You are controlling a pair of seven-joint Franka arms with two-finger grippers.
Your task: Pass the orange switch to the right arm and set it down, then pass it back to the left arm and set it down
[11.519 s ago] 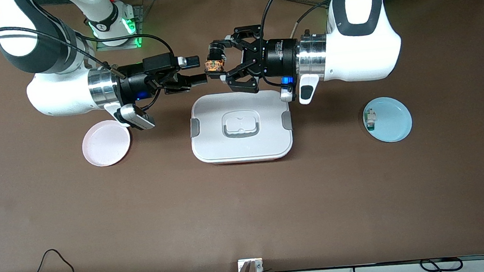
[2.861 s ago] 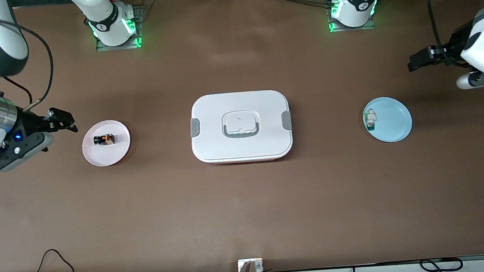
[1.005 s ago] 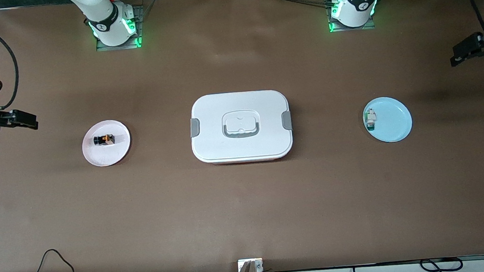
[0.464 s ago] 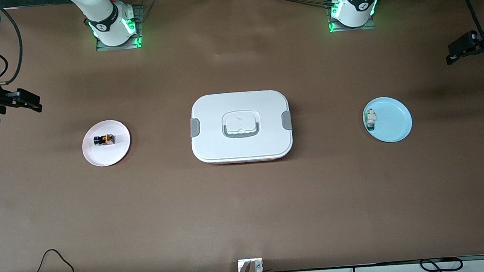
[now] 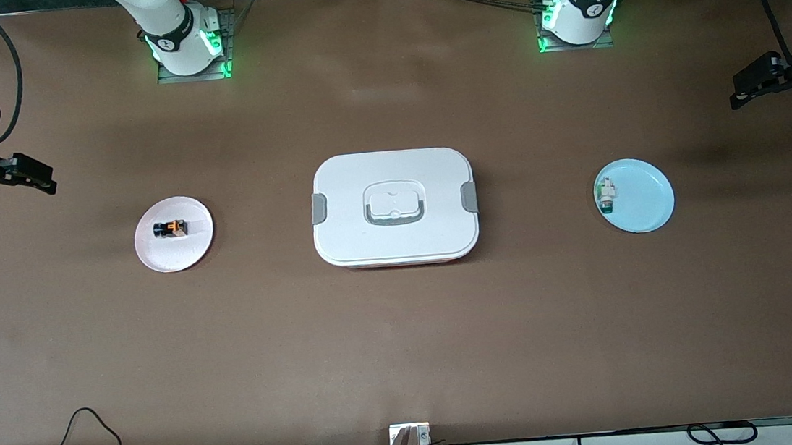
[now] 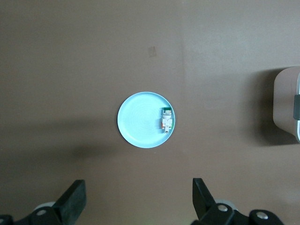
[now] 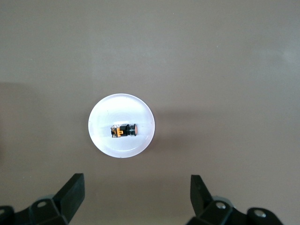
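Count on table: 1 box; 2 plates, i.e. 1 pink plate and 1 blue plate; 1 orange switch; 1 white-and-green component. Arms: 2, with 2 grippers: left gripper, right gripper.

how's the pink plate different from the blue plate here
The pink plate lies toward the right arm's end of the table; the blue plate lies toward the left arm's end. The pink plate holds the orange switch near its middle; the blue plate holds a white-and-green component at its rim. Both are round and flank the box.
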